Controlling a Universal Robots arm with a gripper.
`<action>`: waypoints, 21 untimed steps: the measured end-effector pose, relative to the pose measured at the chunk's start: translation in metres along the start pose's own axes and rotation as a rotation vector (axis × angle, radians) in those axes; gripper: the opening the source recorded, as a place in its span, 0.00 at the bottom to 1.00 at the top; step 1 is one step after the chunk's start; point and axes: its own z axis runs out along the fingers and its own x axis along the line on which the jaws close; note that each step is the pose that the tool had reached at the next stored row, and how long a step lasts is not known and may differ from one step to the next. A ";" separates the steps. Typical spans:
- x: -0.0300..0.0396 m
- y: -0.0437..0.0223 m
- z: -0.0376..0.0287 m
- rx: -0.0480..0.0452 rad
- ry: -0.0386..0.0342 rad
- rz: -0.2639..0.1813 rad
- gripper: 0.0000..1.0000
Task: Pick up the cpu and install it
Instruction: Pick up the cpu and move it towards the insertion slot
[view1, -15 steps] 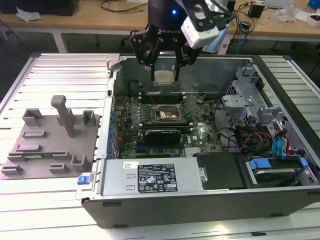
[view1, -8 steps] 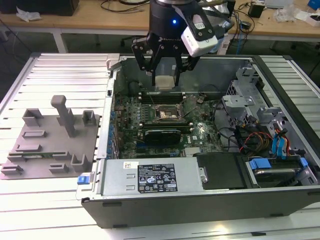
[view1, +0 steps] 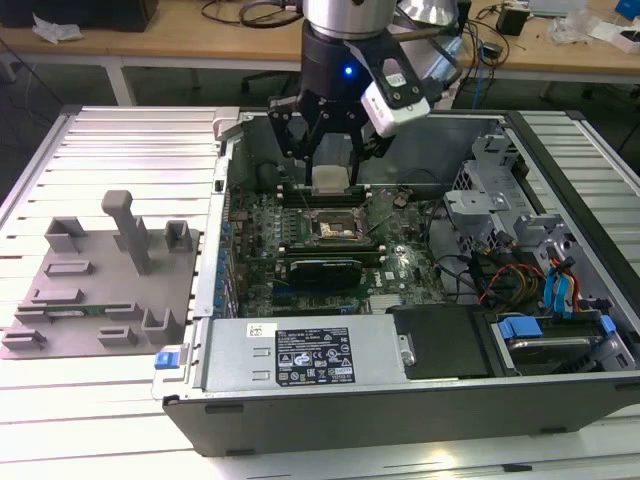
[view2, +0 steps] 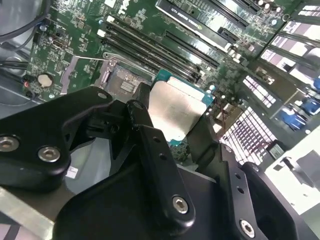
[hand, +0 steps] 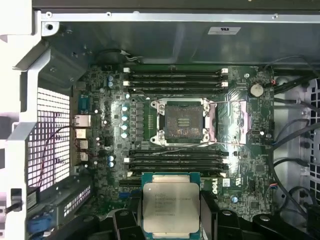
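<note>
Gripper (view1: 334, 172): pinching the cpu (hand: 171, 207) by two opposite edges, near the open socket (hand: 182, 121).
Handling: we judge it light, rigid, delicate underneath (edges only).

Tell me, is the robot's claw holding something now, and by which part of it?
Yes. The claw grips the small flat square silver-grey metal-topped cpu by two opposite side edges, one finger on each; its top face stays uncovered.
</note>
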 end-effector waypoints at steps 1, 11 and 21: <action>-0.0004 0.0003 0.0032 0.0000 0.0000 0.000 0.55; -0.0100 0.0073 0.0353 0.0001 0.0001 0.000 0.55; -0.0195 0.0237 0.0554 -0.0001 0.0000 0.000 0.55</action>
